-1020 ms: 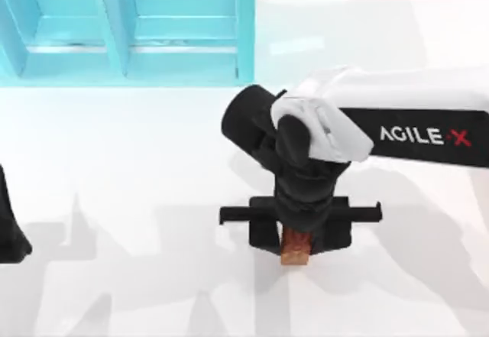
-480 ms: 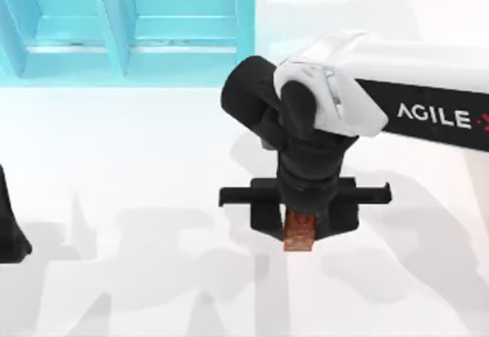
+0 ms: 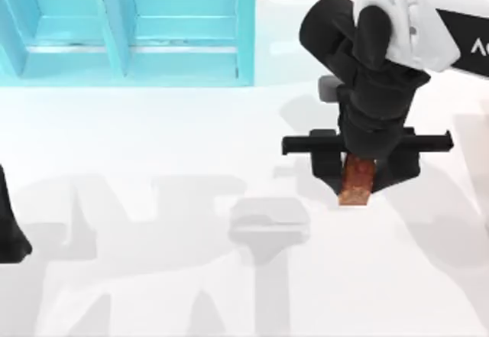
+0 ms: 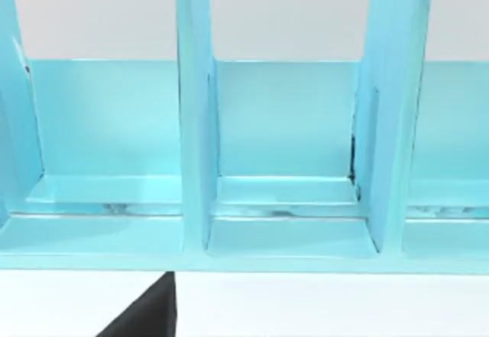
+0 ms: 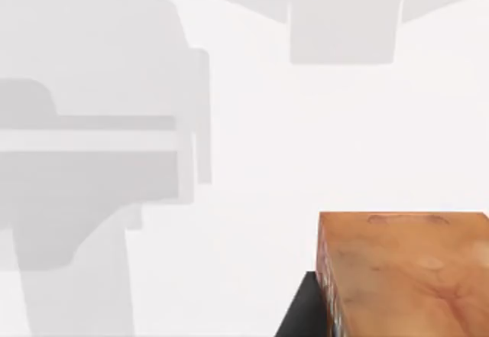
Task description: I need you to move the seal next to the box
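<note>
The right gripper (image 3: 357, 186) is clamping the seal (image 3: 357, 182) between its jaws and carrying it raised off the table (image 3: 153, 276), right of the blue box (image 3: 126, 27), evidently for setting beside it, while the left arm is idling in front of the box

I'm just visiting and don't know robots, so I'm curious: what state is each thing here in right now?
seal: held by the right gripper, lifted above the table, its shadow apart from it.
right gripper: fingers shut on the seal, right of the box.
box: upright at the table's top left, compartments open and empty.
left arm: parked at the table's left edge.
</note>
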